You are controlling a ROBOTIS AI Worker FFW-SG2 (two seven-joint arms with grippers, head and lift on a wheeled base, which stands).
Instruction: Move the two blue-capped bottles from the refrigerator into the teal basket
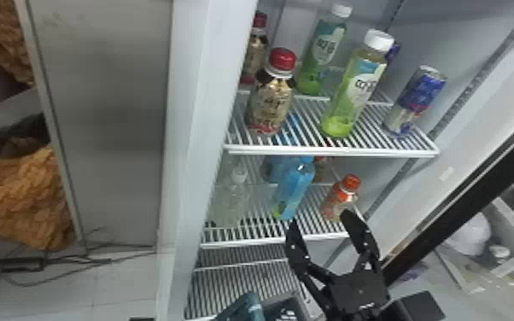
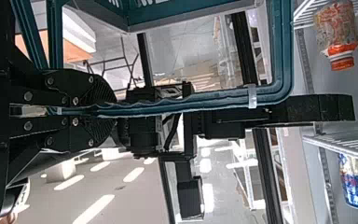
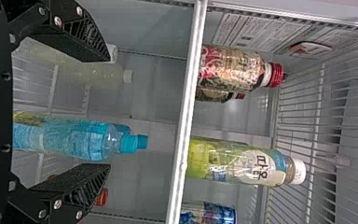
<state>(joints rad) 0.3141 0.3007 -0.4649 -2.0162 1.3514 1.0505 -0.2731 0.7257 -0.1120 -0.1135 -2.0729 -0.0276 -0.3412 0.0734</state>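
Taking the front blue-capped bottle [image 1: 293, 188] as the landmark, it stands upright on the refrigerator's middle rack [image 1: 260, 244], and the other places follow from it. Well off to its left, outside the refrigerator, lies some orange-brown cloth [image 1: 17, 196]. Nearer on the left, on the same rack, stands a clear bottle [image 1: 231, 200] with a white cap. Below the landmark and to its left, the teal basket [image 1: 249, 306] shows at the bottom edge of the head view. In the left wrist view the left pincer [image 2: 109, 111] is closed on the basket's handle, one finger on each side of it. Above the landmark and a little left are two red-capped bottles [image 1: 271, 100] on the upper rack [image 1: 333, 151]. The rear blue-capped bottle [image 1: 271, 168] is just behind the landmark, partly hidden by it. The right pincer [image 1: 320, 218] is below and to the right, its fingers spread wide and holding nothing; in the right wrist view the landmark shows between them. Right of the landmark stands an orange-capped bottle [image 1: 340, 199]. Above and to the right, on the upper rack, are two green bottles [image 1: 356, 89] with white caps, then a blue and silver can [image 1: 416, 102] farthest right.
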